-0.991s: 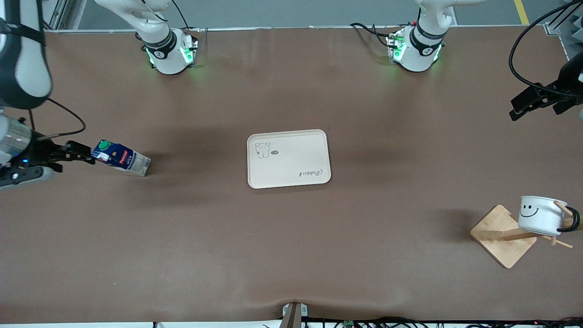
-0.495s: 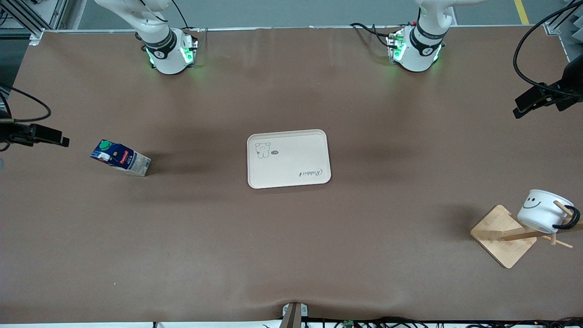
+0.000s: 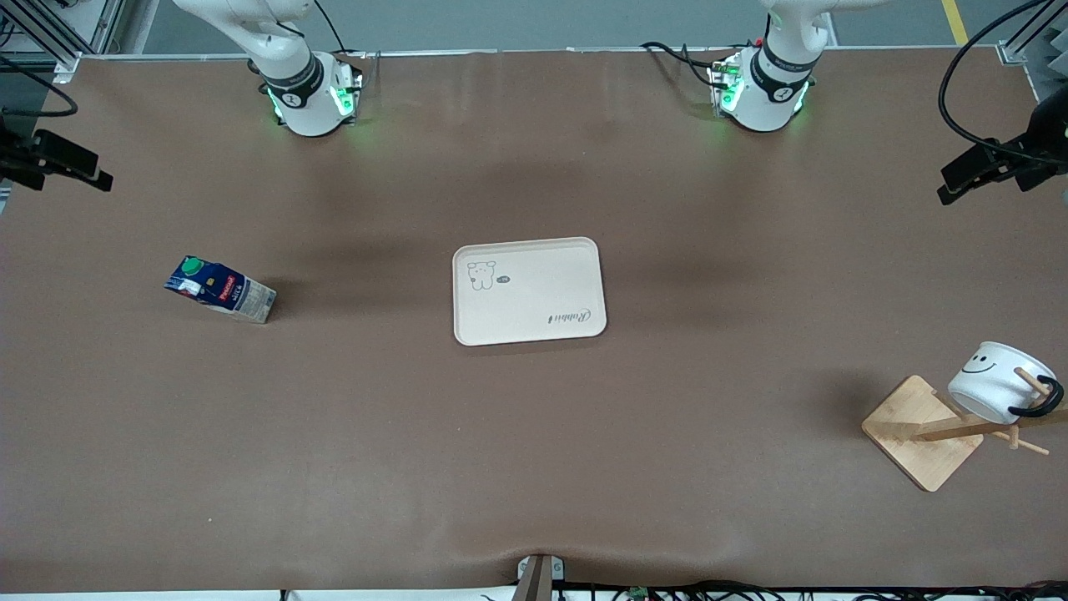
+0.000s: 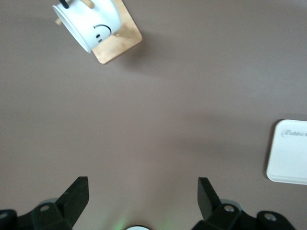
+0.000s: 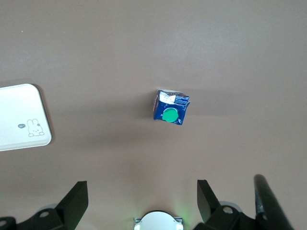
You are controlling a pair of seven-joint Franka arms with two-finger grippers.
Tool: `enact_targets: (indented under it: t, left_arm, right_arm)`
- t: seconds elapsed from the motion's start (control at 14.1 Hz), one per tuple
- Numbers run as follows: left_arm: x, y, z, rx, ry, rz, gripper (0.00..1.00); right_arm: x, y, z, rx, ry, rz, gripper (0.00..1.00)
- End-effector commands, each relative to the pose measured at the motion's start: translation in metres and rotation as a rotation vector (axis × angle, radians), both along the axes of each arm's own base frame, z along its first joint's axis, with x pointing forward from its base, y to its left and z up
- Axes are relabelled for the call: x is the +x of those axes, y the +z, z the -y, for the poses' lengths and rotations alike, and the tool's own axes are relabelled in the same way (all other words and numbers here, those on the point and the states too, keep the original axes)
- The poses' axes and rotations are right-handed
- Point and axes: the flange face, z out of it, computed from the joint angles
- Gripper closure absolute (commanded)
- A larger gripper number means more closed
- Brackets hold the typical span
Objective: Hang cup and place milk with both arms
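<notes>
The milk (image 3: 221,288), a dark blue carton with a green cap, stands on the table toward the right arm's end; it also shows in the right wrist view (image 5: 170,108). The cup (image 3: 997,391), white with a smiley face, hangs tilted by its black handle on a peg of the wooden rack (image 3: 922,434) toward the left arm's end. It also shows in the left wrist view (image 4: 88,24). My right gripper (image 3: 79,167) is open and empty, high over the table's edge, apart from the milk. My left gripper (image 3: 959,184) is open and empty, high over the table's edge, apart from the cup.
A cream tray (image 3: 528,290) with a rabbit drawing lies at the table's middle, with nothing on it. It shows in the left wrist view (image 4: 290,151) and the right wrist view (image 5: 21,117). The arm bases stand along the table's edge farthest from the front camera.
My right gripper has drawn away from the milk and risen toward the table's edge. The cup has swung slightly on its peg. My left gripper has shifted slightly.
</notes>
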Motion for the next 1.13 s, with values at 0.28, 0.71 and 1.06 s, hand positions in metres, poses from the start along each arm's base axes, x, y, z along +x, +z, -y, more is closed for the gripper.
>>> enact_targets:
  t: [0.28,0.71,1.06]
  left_arm:
    - [-0.011,-0.002,0.021,-0.027,-0.006,0.008,0.00]
    - [-0.008,-0.003,0.022,-0.013,-0.010,0.008,0.00]
    - [-0.009,-0.003,0.023,0.016,0.006,0.007,0.00]
  right_arm:
    - [0.020,0.017,-0.007,-0.051,0.003,0.051,0.00]
    - [0.021,0.011,-0.002,-0.035,-0.011,0.053,0.00]
    - [0.020,0.011,-0.002,-0.042,0.059,0.056,0.00]
